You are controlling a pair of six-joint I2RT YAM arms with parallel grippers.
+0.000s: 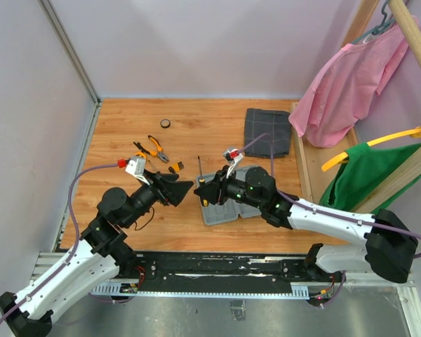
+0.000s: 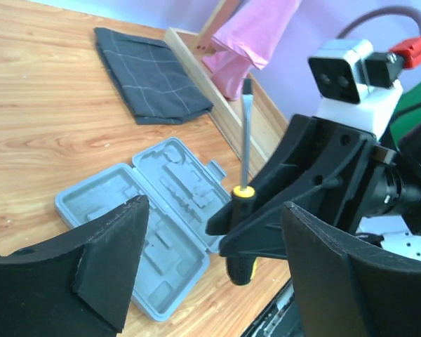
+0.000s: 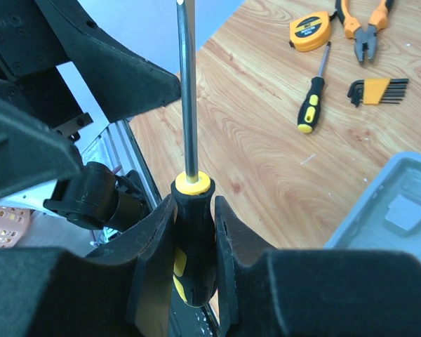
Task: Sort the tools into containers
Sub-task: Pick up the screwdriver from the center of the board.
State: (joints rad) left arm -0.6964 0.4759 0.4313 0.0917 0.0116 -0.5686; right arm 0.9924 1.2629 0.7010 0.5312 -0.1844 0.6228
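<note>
Grey case [image 2: 126, 203] open, screwdriver [image 2: 243, 175] in right claw [image 3: 194, 210], left claw [image 1: 188, 187] opposite, cloth [image 1: 268, 132] beyond

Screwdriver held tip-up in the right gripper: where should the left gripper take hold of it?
Probably on the bare steel shaft above the yellow collar, coming in sideways. The right gripper clamps the black handle of the screwdriver, so the shaft is free, and the open left gripper faces it.

Pliers [image 1: 154, 147] left of tool case [image 1: 221, 214]; cloth [image 1: 268, 132] behind.
</note>
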